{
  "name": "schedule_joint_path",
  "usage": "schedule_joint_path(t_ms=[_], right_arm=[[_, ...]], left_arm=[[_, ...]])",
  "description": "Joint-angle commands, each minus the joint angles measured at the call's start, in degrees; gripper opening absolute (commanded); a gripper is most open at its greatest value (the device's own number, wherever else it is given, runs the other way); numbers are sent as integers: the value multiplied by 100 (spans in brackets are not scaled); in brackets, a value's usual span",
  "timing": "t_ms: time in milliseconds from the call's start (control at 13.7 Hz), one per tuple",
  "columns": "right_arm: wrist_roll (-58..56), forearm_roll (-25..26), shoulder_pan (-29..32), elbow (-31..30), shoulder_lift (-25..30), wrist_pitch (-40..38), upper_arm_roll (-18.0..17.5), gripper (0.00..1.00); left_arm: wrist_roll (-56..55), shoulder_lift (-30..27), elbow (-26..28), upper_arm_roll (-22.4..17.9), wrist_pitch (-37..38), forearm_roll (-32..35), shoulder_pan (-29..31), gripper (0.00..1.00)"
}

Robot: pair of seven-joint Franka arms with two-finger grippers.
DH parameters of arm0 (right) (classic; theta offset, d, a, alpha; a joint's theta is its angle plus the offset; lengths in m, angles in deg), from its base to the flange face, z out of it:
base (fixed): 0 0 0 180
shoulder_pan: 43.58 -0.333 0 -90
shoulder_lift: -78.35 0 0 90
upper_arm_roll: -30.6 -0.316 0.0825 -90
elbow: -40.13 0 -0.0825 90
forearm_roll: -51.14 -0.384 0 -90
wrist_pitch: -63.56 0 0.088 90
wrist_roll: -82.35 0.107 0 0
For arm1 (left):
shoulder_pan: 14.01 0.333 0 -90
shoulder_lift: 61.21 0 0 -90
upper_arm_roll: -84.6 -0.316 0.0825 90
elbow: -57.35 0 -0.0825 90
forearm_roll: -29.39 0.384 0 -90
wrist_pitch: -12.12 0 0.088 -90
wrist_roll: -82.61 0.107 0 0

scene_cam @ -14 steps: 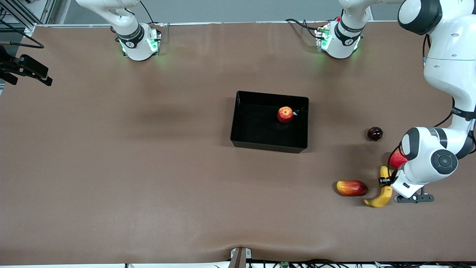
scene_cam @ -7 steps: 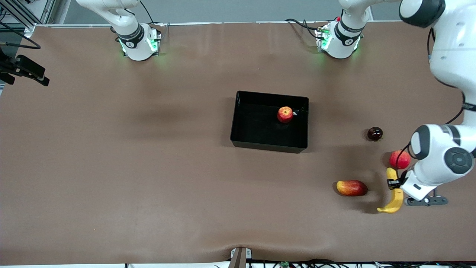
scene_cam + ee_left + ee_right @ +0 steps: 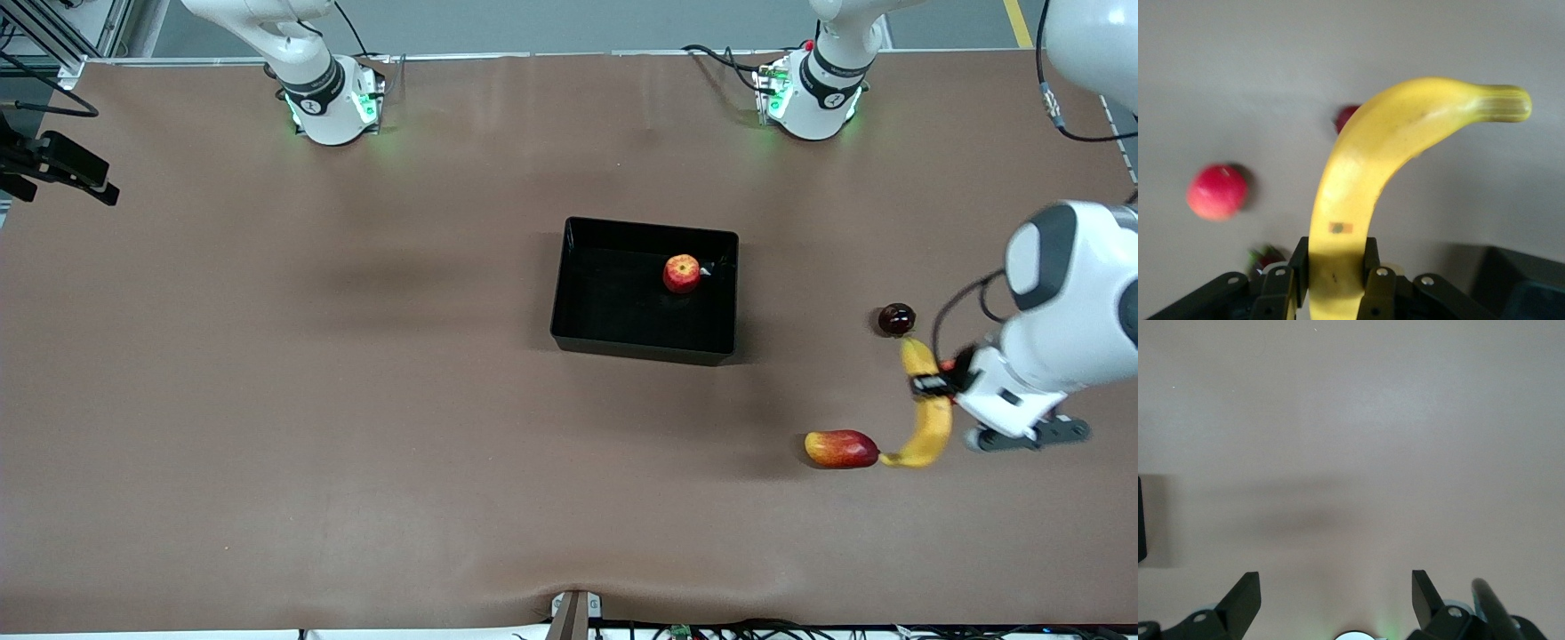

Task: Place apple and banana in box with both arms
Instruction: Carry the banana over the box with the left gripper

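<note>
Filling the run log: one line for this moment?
stage: banana carry | left pincer: shut on banana, above table | apple: in box | right pincer: open, waiting above bare table

Arm shells: glossy white rounded casings with black joint rings; a grey-and-black round cap on the left arm's big joint
Bases: white round pedestals lit green at the sides, each with a small dark round mark; black cables run from them
Left end effector (image 3: 931,386): black, blocky; silver screw heads on its fingers (image 3: 1371,283); a thin black cable loops above it
Right end effector (image 3: 1336,600): two black wedge-shaped fingers (image 3: 1243,599), silver screws at their roots
</note>
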Motion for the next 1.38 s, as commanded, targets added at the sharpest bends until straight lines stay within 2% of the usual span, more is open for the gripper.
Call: schedule_joint_path(t_ms=[0,146,291,510,728,874,1019,1165,1310], right_arm=[[-79,-3,110,14,20,-35,-78,100],[-79,-3,110,14,20,-44,-78,100],[-79,-3,128,14,20,-44,-70,100],[-79,-3,154,14,20,-44,-70,100],[-79,-3,137,14,20,-44,-70,100],[-79,-3,137,14,20,-35,-70,100],[-79,-3,145,14,20,-44,-70,100],[-87,-3,145,14,20,-44,-70,100],[-79,-3,145,14,20,-44,-70,100]], left_arm=[[-1278,-329,598,747,85,-57,38,0],[-2104,-347,766,1328,67,-48,3,0],[-3141,-286,871,1629,15,-22,-329,0],[-4732,-84,916,1629,-108,39,-1208,0],[-5684,249,934,1586,-223,57,-2034,0],[-6150,574,951,1585,-319,171,-2246,0],[-6511,925,969,1585,-346,582,-2562,0],[-6845,1268,951,1585,-459,1031,-2660,0],[-7092,1497,960,1585,-723,1112,-2756,0]])
